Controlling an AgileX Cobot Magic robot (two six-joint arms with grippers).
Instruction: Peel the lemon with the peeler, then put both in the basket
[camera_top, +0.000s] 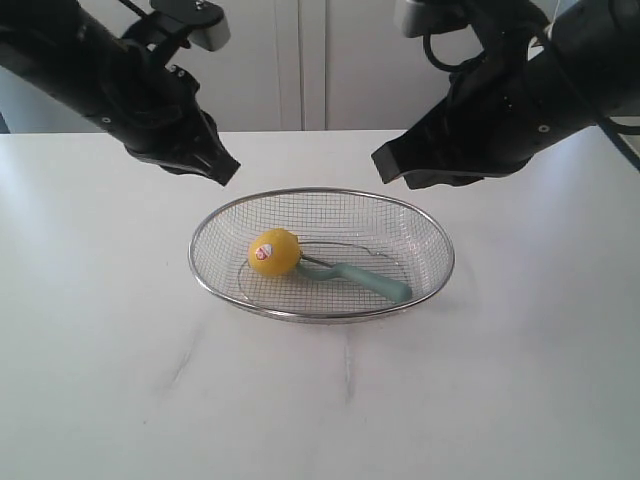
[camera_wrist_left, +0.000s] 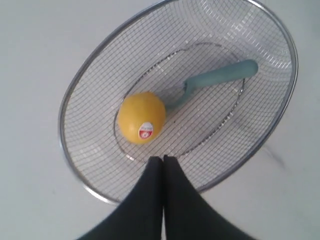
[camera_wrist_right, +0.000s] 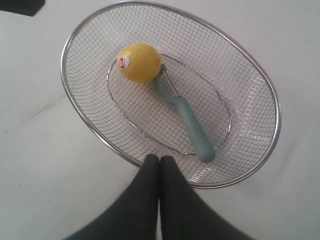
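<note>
Lemon and peeler inside basket

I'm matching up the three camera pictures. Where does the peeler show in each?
Exterior view: peeler in the basket, right of the lemon.
Left wrist view: peeler beyond the lemon from the fingers.
Right wrist view: peeler nearer the fingers than the lemon.
Shared landmark: the sticker on the lemon.
</note>
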